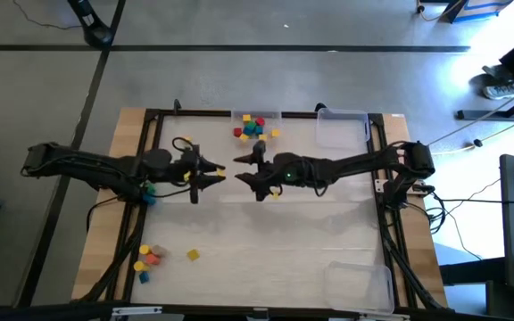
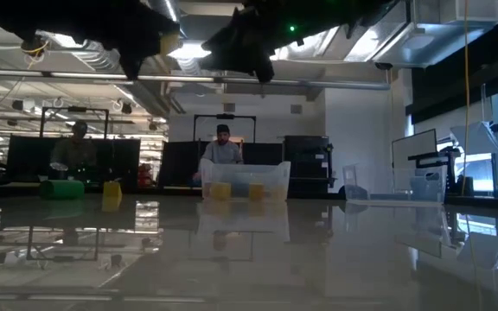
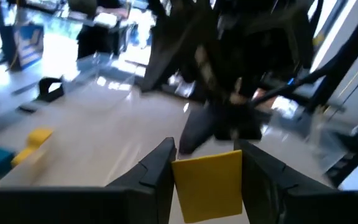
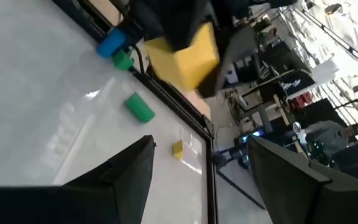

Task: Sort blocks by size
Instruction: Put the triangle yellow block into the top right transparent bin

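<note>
1. Yellow block is sitting clamped in the left end effector, raised above the bench centre.
2. Right end effector is hanging released, facing it.
3. Risk: block is likely dropping if released early.

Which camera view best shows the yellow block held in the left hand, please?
The left wrist view: the yellow block fills the space between the fingers. Right wrist view shows it from outside; high view, a speck; low view shows it small and dim.
</note>
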You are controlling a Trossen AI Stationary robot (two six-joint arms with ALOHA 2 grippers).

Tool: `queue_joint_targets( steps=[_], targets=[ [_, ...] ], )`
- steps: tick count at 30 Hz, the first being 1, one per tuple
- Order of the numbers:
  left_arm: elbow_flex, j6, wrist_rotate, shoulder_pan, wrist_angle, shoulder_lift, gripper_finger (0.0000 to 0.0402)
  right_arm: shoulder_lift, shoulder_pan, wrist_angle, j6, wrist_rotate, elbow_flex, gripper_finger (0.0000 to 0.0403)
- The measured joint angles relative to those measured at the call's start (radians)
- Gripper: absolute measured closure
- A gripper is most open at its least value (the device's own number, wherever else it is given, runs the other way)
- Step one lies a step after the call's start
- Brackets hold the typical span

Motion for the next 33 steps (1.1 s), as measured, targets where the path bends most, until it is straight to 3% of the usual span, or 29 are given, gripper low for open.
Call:
queue_joint_targets(
  steps=[5, 10, 18, 33],
  targets=[
    [0.0, -0.008, 0.044, 0.0, 0.078, -0.002, 0.0271, 0.001, 0.01, 0.041, -0.018, -0.087, 0.0, 0.0149],
    [0.0, -0.019, 0.102, 0.0, 0.126, -0.002, 0.0273, 0.028, 0.009, 0.187, -0.05, -0.172, 0.0, 0.0149],
    [0.0, -0.017, 0.102, -0.001, 0.164, 0.006, 0.0272, 0.099, 0.009, 0.349, -0.111, -0.207, 0.016, 0.0149],
    [0.0, -0.031, 0.103, -0.006, 0.174, 0.005, 0.0269, 0.16, 0.009, 0.306, -0.157, -0.226, 0.139, 0.0162]
  ],
)
